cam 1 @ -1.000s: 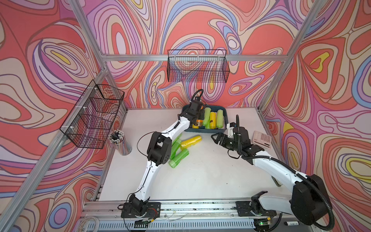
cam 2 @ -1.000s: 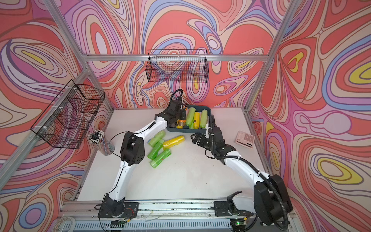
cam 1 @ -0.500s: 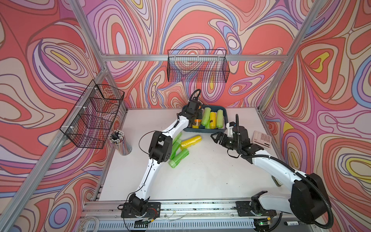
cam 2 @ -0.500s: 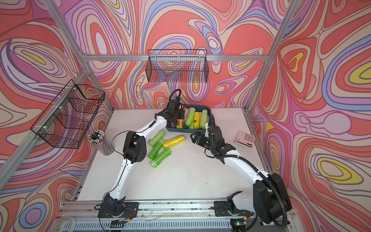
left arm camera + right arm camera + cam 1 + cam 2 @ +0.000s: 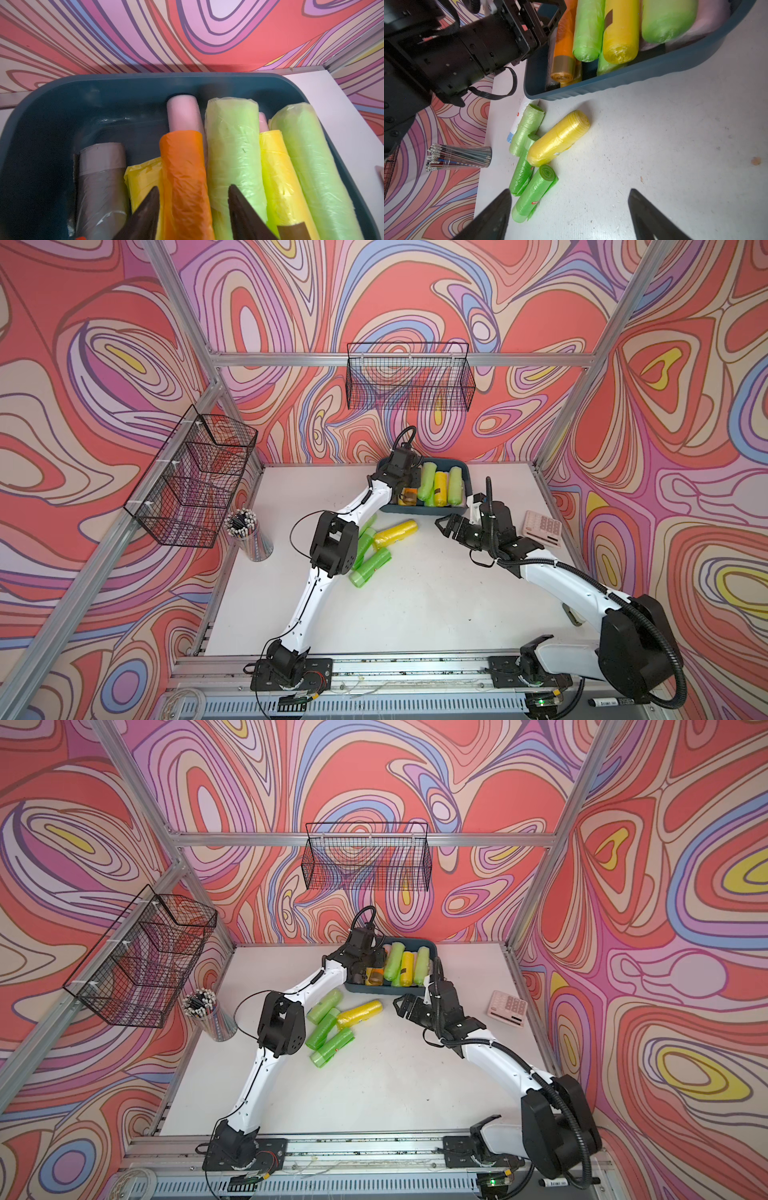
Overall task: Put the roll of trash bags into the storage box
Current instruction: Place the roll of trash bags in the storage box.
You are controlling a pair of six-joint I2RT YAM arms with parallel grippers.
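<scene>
links (image 5: 307, 605): white | joints (image 5: 334, 545): black, boxy | hose (image 5: 536, 561): black, corrugated | left tool (image 5: 193, 186): dark, pointed

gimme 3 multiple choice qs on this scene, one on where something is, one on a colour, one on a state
1. Over the storage box, the left pincer straddles a roll coloured: A orange, B blue, C white.
2. The pencil cup stands: A in the storage box, B on the table near the side wire basket, C on the floor.
3. The right pincer is: A shut on a bottle, B open and empty, C shut on nothing.
Key: A, the left wrist view shows it orange; B, both top views show it there; B, its jaws stand wide over bare table.
</scene>
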